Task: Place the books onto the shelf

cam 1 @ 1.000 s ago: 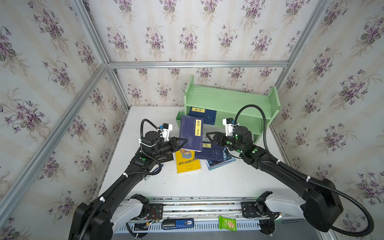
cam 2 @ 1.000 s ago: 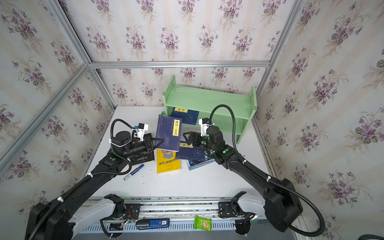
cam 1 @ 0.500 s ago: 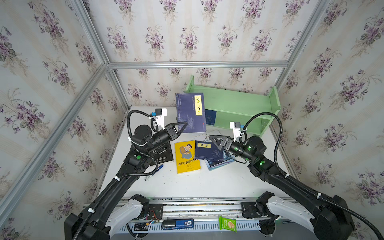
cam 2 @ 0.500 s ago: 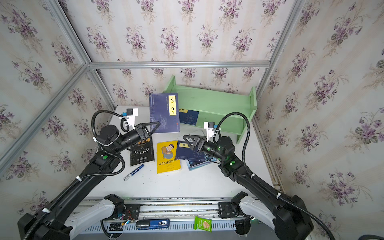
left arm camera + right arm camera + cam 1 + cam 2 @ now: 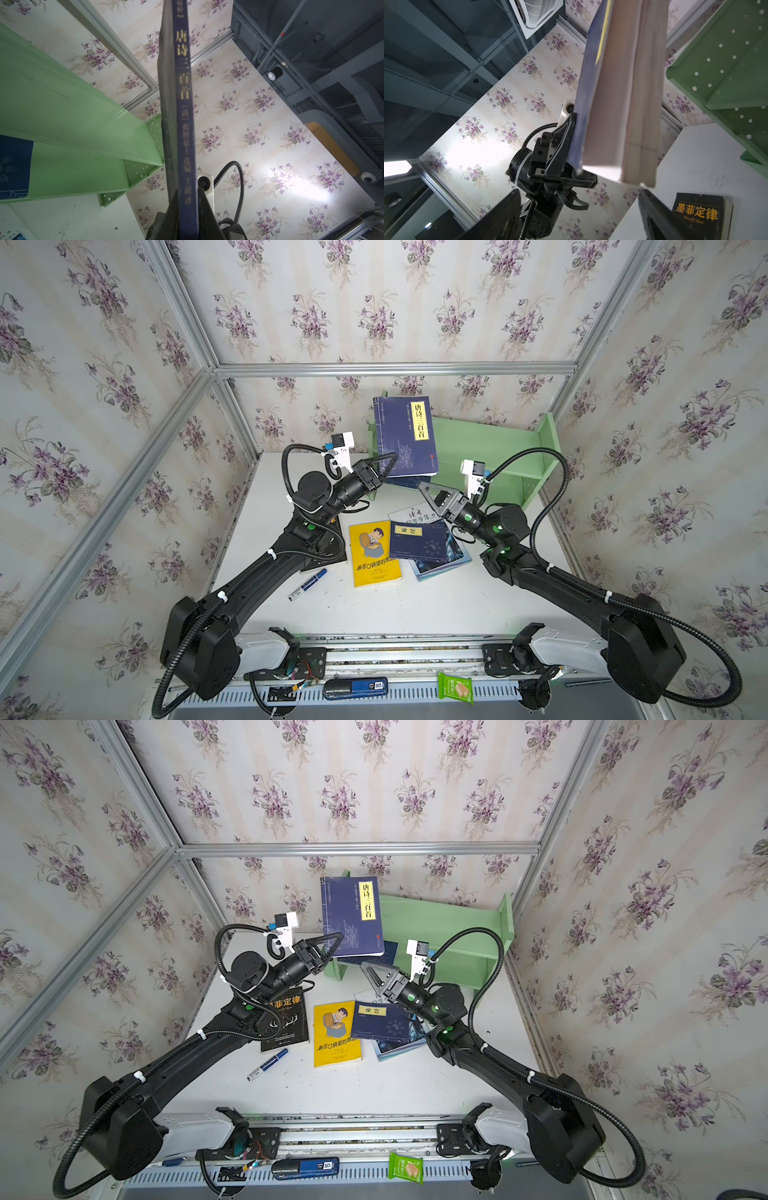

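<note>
My left gripper (image 5: 394,457) (image 5: 338,936) (image 5: 188,190) is shut on the lower spine corner of a navy book with a yellow title label (image 5: 405,435) (image 5: 351,915) (image 5: 618,93). The book stands upright in the air before the left end of the pale green shelf (image 5: 490,448) (image 5: 436,919) (image 5: 62,104). My right gripper (image 5: 426,489) (image 5: 368,967) (image 5: 578,195) is open just below the book's lower corner, holding nothing. On the table lie a yellow cartoon book (image 5: 374,553), a smaller navy book (image 5: 417,541) on a white-blue one (image 5: 451,558), and a black book (image 5: 286,1023). Another navy book (image 5: 374,957) lies on the shelf's lower tier.
A blue marker pen (image 5: 307,585) lies on the table left of the yellow book. A green snack packet (image 5: 455,686) and a blue-black device (image 5: 355,688) rest on the front rail. Flowered walls close in the table on three sides.
My left gripper has lifted the navy book from above the table pile up and back to the shelf's left end. My right arm has risen, its gripper still open.
</note>
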